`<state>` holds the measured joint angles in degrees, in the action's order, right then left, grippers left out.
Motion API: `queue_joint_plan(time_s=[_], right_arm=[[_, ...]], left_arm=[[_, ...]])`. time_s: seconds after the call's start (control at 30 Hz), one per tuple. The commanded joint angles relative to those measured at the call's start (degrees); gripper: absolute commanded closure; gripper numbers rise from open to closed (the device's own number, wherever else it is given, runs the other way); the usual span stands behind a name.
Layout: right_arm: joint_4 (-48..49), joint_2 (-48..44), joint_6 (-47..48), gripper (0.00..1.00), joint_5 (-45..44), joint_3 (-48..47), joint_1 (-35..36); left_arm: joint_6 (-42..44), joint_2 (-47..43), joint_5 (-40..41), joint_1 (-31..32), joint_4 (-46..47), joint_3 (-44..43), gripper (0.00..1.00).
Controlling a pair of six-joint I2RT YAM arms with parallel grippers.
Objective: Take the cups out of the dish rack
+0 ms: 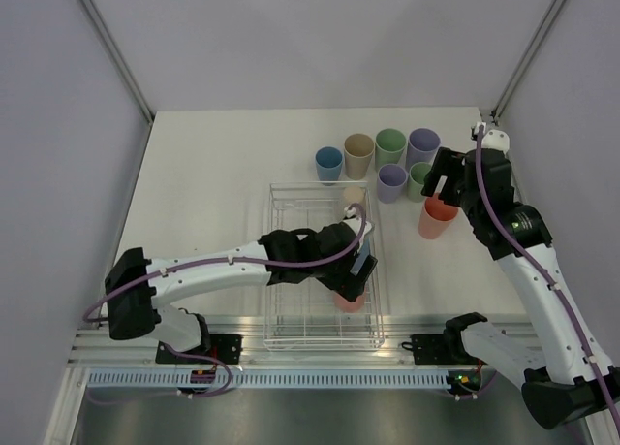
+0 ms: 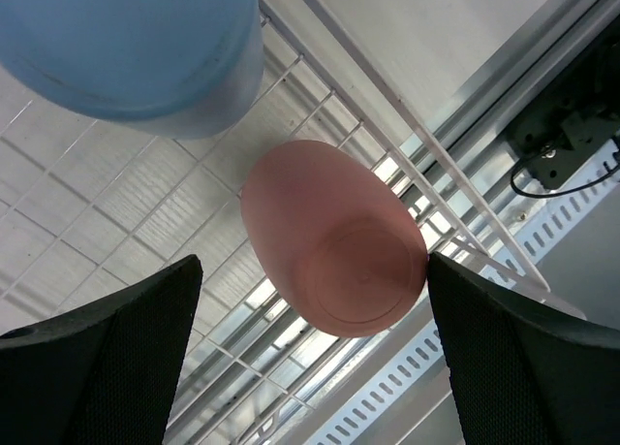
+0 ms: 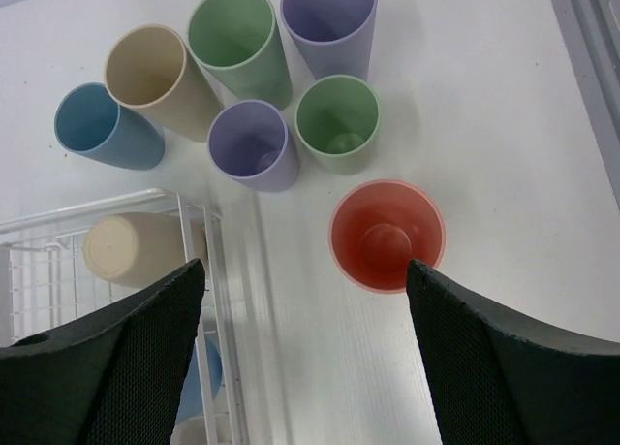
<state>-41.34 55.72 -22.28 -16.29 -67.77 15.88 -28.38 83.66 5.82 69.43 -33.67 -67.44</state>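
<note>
The clear dish rack (image 1: 300, 187) lies mid-table. In it are an upturned coral pink cup (image 1: 351, 301), a blue cup (image 1: 364, 264) and a beige cup (image 1: 354, 195). My left gripper (image 1: 355, 273) is open just above the pink cup (image 2: 334, 237), which sits between its fingers; the right finger (image 2: 504, 348) is at the cup's edge. The blue cup (image 2: 136, 47) is behind it. My right gripper (image 1: 442, 179) is open and empty over the table, beside an upright coral cup (image 3: 387, 235).
Several cups stand upright behind the rack: blue (image 1: 329, 162), beige (image 1: 358, 154), green (image 1: 390, 146), purple (image 1: 423, 146), a second purple (image 1: 391, 182) and a second green (image 1: 419, 179). The coral cup (image 1: 438, 217) stands right of the rack. Grey walls enclose the table.
</note>
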Motion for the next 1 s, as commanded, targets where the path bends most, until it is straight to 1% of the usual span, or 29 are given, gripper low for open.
queue_joint_plan(time_s=[0.0,0.17,0.27,0.3,0.37,0.4,0.47,0.53,0.57,0.63,0.67,0.73,0.77,0.83,0.87,0.9,0.97], right_arm=[[-0.23,-0.27,0.13,0.12,1.09,1.32,-0.15],[-0.05,-0.53,0.13,0.11,1.35,2.20,-0.15],[0.30,-0.88,0.31,0.12,1.35,2.73,-0.15],[0.21,-0.97,0.22,0.12,1.53,2.82,-0.06],[0.65,-1.14,0.22,0.12,1.53,3.34,-0.15],[0.56,-1.06,0.22,0.12,1.62,3.52,-0.15],[0.56,-1.06,0.14,0.12,1.53,3.78,-0.06],[0.56,-1.14,-0.04,0.12,1.62,3.78,-0.06],[0.56,-1.06,-0.13,0.12,1.62,3.87,-0.15],[0.65,-0.97,-0.13,0.12,1.70,3.96,-0.15],[0.65,-1.06,-0.22,0.12,1.70,3.96,-0.15],[0.65,-1.23,-0.22,0.12,2.23,3.96,-0.15],[0.82,-1.32,-0.22,0.12,2.49,4.05,-0.15],[1.44,-2.02,-0.30,0.12,4.07,4.22,-0.06],[1.79,-2.28,-0.39,0.12,5.12,4.48,-0.15],[2.66,-2.63,-0.57,0.12,6.35,4.92,-0.15],[3.98,-3.34,-0.66,0.12,11.53,5.54,-0.06]], left_arm=[[1.49,1.68,4.54,1.15,-2.19,-3.75,0.01],[1.75,4.84,3.93,2.02,-1.93,-6.03,0.01],[1.66,6.60,3.84,2.20,-1.84,-6.21,0.07],[1.75,6.87,3.67,2.29,-1.66,-6.21,0.12],[1.66,7.57,3.23,2.38,-1.57,-6.30,0.18],[1.66,7.66,2.62,2.38,-1.57,-6.30,0.23],[1.40,7.66,2.26,2.55,-1.48,-6.04,0.27],[1.31,7.49,1.56,2.55,-1.22,-5.78,0.37],[1.31,7.40,1.38,2.64,-1.13,-5.51,0.49],[1.22,7.22,1.56,2.64,-1.31,-5.16,0.64],[0.87,6.35,2.60,2.64,-1.22,-4.90,0.78],[0.35,4.68,4.62,2.64,-1.48,-4.20,0.91],[-0.44,2.50,7.77,2.64,-1.57,-4.02,0.97],[-1.15,-0.50,11.64,2.47,-1.92,-3.40,0.98],[-1.85,-1.90,15.58,2.47,-2.10,-3.05,0.98],[-2.46,-5.23,17.80,2.38,-2.10,-2.70,0.98],[-4.66,-9.28,23.15,1.59,-1.31,-0.95,0.98]])
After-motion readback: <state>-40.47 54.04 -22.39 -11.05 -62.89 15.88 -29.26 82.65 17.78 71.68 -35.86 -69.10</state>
